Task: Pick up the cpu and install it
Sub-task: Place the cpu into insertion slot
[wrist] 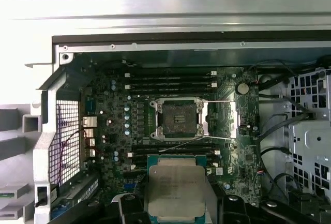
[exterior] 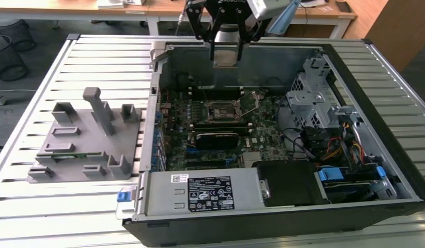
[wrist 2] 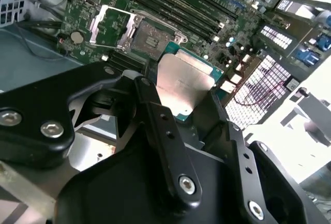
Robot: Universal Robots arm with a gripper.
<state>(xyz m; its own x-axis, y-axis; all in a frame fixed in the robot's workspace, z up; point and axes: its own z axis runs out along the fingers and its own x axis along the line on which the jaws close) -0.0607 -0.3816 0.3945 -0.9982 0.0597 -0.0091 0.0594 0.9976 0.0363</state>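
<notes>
Gripper [exterior: 226, 59] clamps cpu [wrist 2: 183, 85] by its edges — well clear above socket [wrist: 180, 118].

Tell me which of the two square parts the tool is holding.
The cpu, the silvery metal-topped chip gripped in the tool; the silvery-framed socket lies apart from it, open on the motherboard.

A small flat square chip, silvery-grey metal on top with a tan-green rim, the cpu [wrist: 176, 190] is clamped in the black gripper [wrist: 178, 206], whose fingers [wrist 2: 155, 113] press on two opposite edges. Its metal top faces both wrist views. It hangs above the green motherboard, just beside the open silvery-framed socket [wrist: 178, 119], not seated.
</notes>
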